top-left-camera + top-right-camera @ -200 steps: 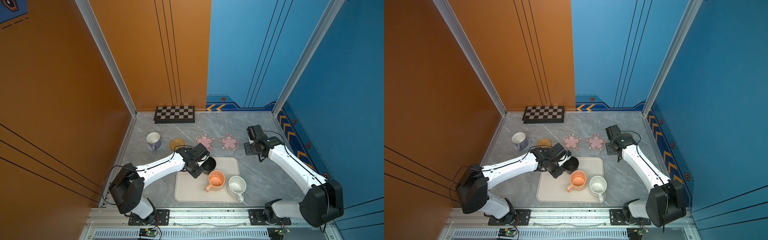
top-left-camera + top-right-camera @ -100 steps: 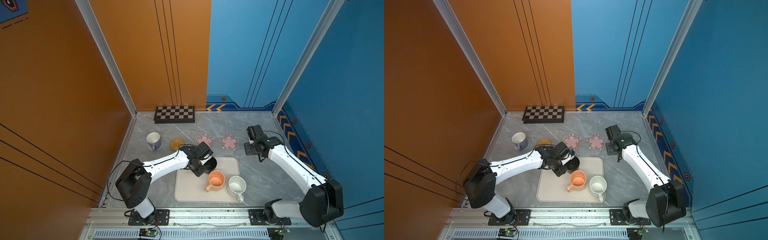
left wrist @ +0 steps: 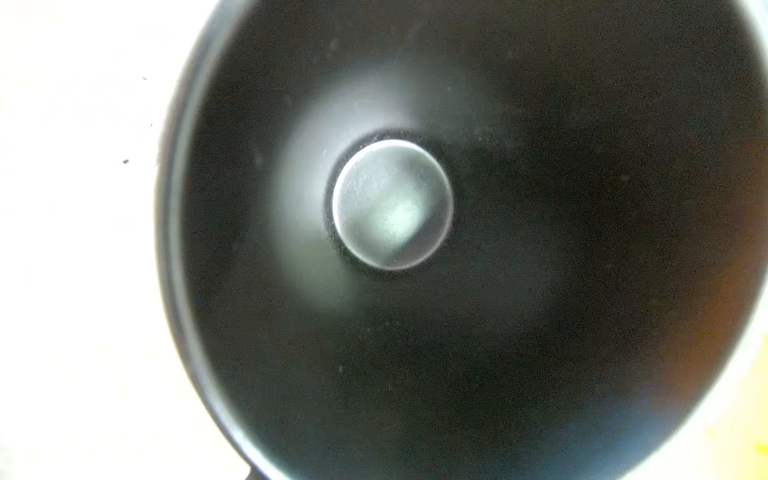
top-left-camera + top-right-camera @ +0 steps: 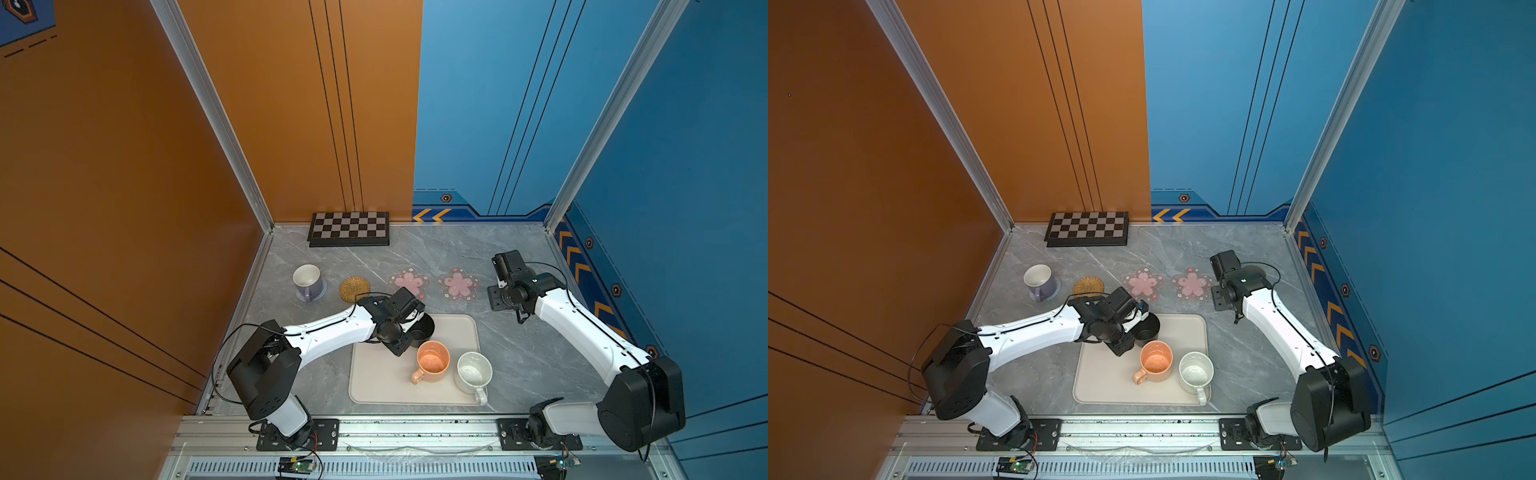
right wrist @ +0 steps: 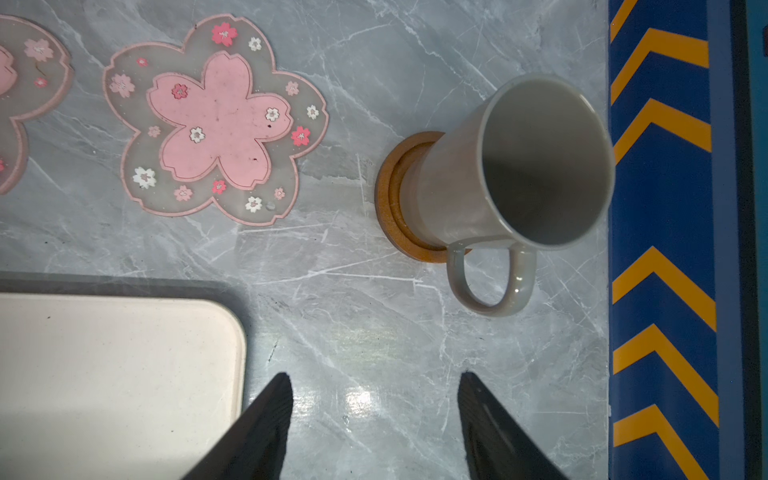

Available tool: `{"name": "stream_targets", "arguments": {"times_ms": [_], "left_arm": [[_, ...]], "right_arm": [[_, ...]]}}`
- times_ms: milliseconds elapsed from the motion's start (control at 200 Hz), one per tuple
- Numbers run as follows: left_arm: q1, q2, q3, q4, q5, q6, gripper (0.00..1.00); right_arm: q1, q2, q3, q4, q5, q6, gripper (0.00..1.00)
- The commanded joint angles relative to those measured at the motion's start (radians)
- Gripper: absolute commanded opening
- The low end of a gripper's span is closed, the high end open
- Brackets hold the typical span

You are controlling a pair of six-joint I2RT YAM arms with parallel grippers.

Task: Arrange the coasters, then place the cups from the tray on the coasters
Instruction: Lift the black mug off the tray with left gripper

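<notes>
In a top view: left gripper (image 4: 406,332) low over black mug (image 4: 424,326) at tray's back edge; jaws hidden, state unclear. Orange mug (image 4: 433,360) just beside.
Left wrist: mug interior only.
Right wrist: right gripper (image 5: 374,376) spread, empty; grey mug (image 5: 540,166) on brown coaster (image 5: 386,199).
Risk: off-centre rim grip tips black mug against orange mug.

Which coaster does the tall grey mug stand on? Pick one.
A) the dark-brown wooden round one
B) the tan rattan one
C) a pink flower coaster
A: in the right wrist view the grey mug stands on the brown wooden coaster, with the pink flower coaster beside it bare.
</notes>
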Motion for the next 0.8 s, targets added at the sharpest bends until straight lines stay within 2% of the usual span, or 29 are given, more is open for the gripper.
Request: {"name": "stream_targets", "arguments": {"times_ms": [0,460,661,741,796], "left_arm": [[-0.010,-0.021,-0.019,0.027,0.001,-0.022,0.40],[-0.023,-0.025,-0.059,0.059,-0.022,-0.019,0.31],[-0.034,-0.027,-0.073,0.075,-0.052,-0.028,0.20],[-0.034,-0.033,-0.080,0.081,-0.058,-0.038,0.21],[-0.034,-0.038,-0.078,0.081,-0.056,-0.045,0.25]], "right_arm": [[0.006,0.001,-0.004,-0.020,0.012,0.006,0.66],[0.008,0.017,0.012,-0.020,0.000,0.008,0.66],[0.010,0.023,0.009,-0.020,-0.002,0.012,0.66],[0.012,0.019,0.003,-0.020,0.001,0.010,0.66],[0.011,0.016,-0.002,-0.020,0.002,0.008,0.66]]}}
